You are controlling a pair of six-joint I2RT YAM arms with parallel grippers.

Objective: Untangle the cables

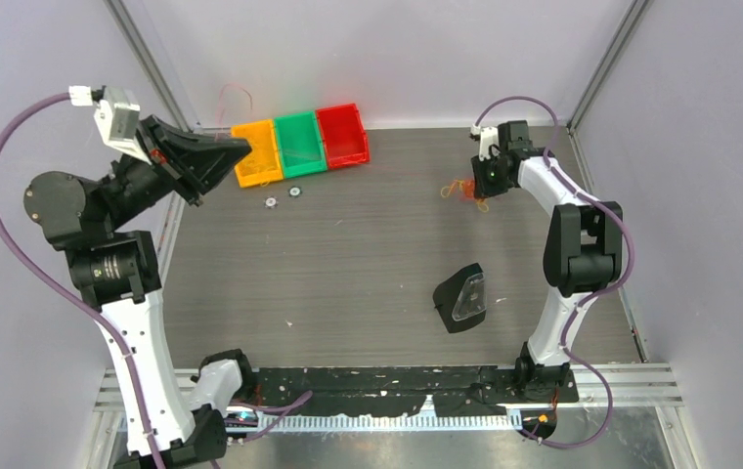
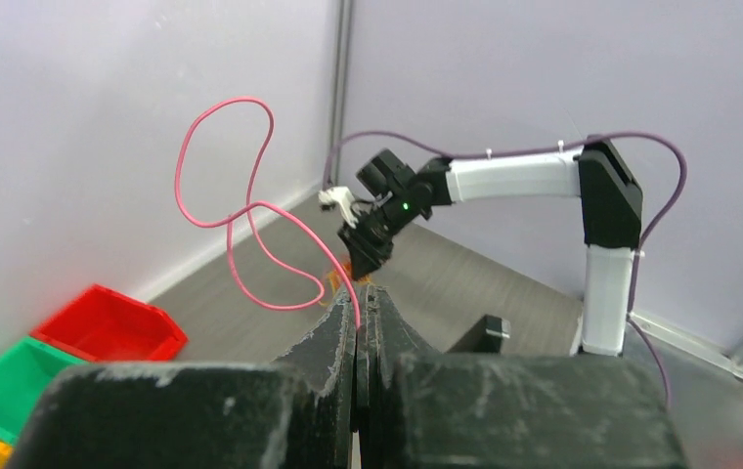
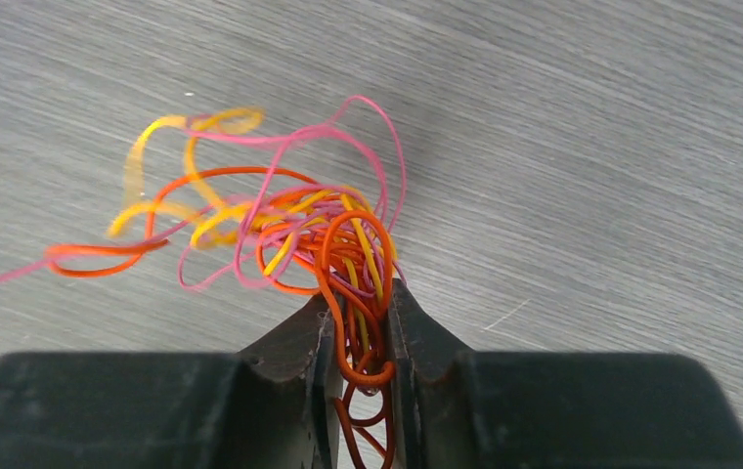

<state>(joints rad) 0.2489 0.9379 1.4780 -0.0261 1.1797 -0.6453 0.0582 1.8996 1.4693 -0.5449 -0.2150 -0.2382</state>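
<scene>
Clenched left fingers pinch pink wire looping upward, near orange bin; right fingers clamp cable tangle, well apart rightward on surface.

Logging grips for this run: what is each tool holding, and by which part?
The left tool, jaws shut, pinches one pink wire by one stretch, one end looping free, the rest still running to the tangle. The right tool clamps the tangled bunch by its near orange loops.
</scene>
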